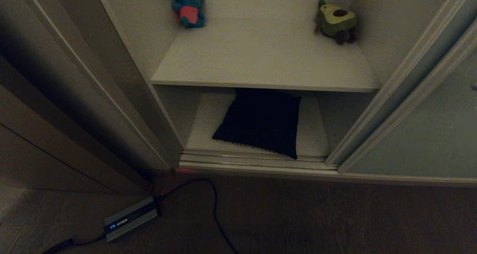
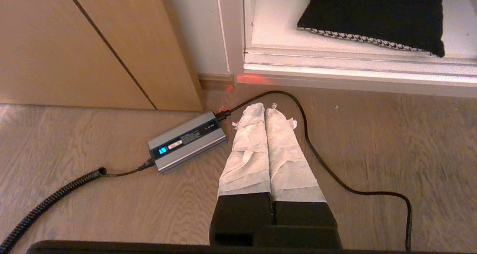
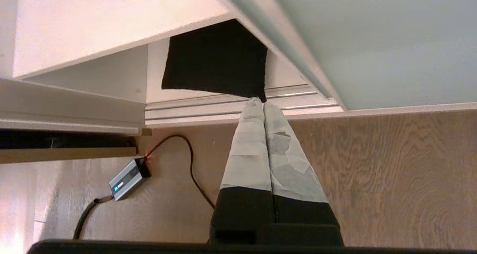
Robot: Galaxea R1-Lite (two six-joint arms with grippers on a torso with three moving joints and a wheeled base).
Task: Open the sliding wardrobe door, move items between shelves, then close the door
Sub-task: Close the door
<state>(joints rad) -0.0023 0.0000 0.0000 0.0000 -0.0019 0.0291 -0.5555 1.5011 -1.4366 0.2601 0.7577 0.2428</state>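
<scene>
The sliding wardrobe door [image 1: 428, 135] stands slid to the right, so the shelves are in plain sight. A dark cushion [image 1: 261, 123] with a houndstooth edge lies on the lower shelf [image 1: 207, 129], its near corner over the floor track [image 1: 257, 159]. The upper shelf [image 1: 261, 60] is a wide off-white board. Neither arm shows in the head view. My right gripper [image 3: 259, 102] is shut and empty, hovering over the floor with its tips just short of the cushion [image 3: 216, 60] corner. My left gripper [image 2: 265, 107] is shut and empty, parked low over the wooden floor.
A blue plush toy [image 1: 189, 6] and an avocado plush toy [image 1: 336, 21] sit at the back corners of the upper shelf. A silver box [image 1: 130, 218] with a black cable [image 1: 214, 209] lies on the floor at the left. Brown wood panelling [image 1: 37, 153] lines the left side.
</scene>
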